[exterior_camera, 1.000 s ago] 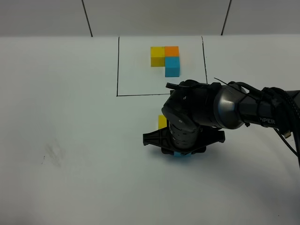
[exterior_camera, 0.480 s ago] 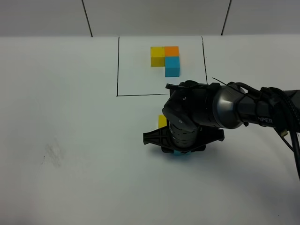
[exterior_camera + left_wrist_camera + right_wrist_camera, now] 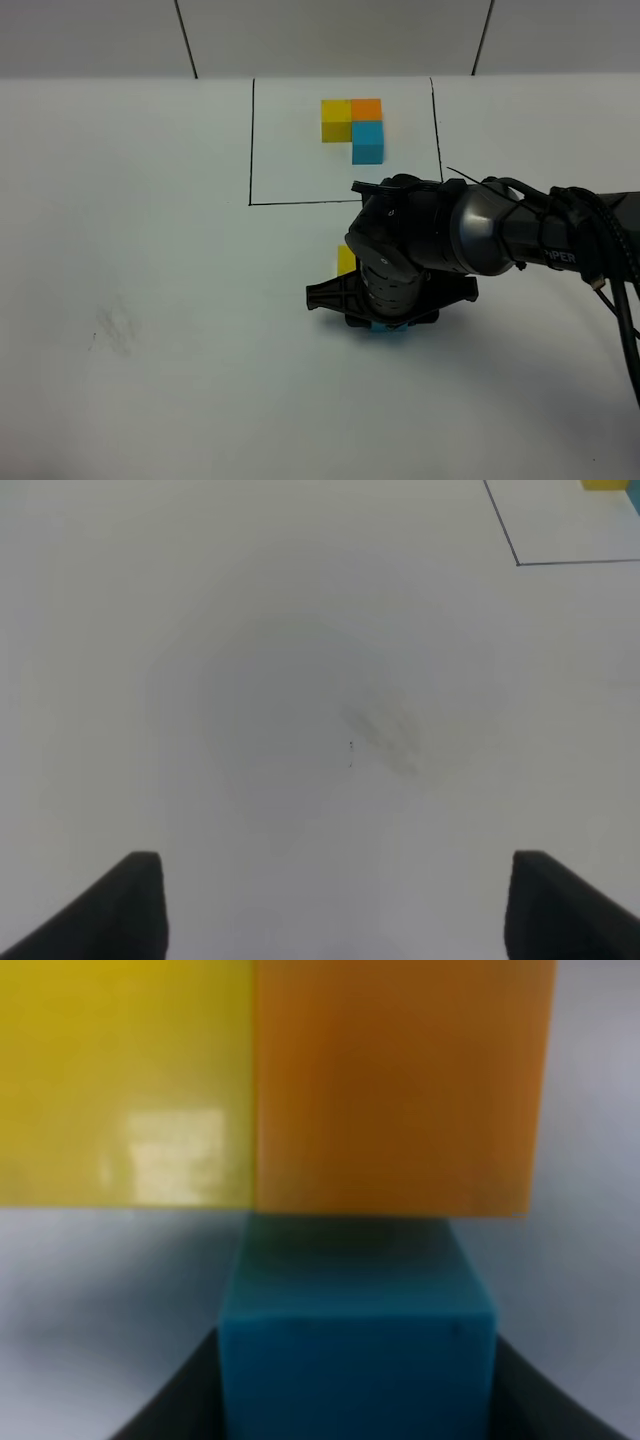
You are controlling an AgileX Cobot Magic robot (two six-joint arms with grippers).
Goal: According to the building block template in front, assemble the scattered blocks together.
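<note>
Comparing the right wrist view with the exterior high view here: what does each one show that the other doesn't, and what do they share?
Only the right wrist view shows the orange cube outside the template, flush beside the yellow cube, and the blue cube butted against the orange one between the right gripper's dark fingers.

Only the exterior high view shows the building block template inside its black outline and the right arm.

Both share the yellow cube and blue cube, which in the high view are mere slivers beside the gripper.
</note>
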